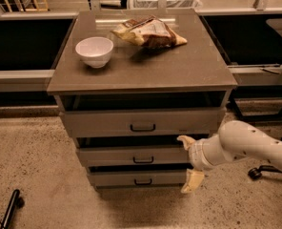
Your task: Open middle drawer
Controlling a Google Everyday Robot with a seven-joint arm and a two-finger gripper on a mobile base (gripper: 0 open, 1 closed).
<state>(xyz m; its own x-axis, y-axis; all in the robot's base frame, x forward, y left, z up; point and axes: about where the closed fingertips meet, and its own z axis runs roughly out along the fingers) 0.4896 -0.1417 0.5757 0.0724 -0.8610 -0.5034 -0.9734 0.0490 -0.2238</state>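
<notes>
Three drawers are stacked in the cabinet (60, 82) at the centre of the frame, and the middle drawer (117, 156) is seen second from the top, with its small dark bar handle (143, 160) at the centre of its low front and a dark gap shown above it. The gripper (189, 161) is held right of centre at that drawer's right end, its jaws spread wide apart, one above the other; contact cannot be told. On the cabinet top, a white bowl (94, 51) and a snack bag (148, 33) are set near each other.
</notes>
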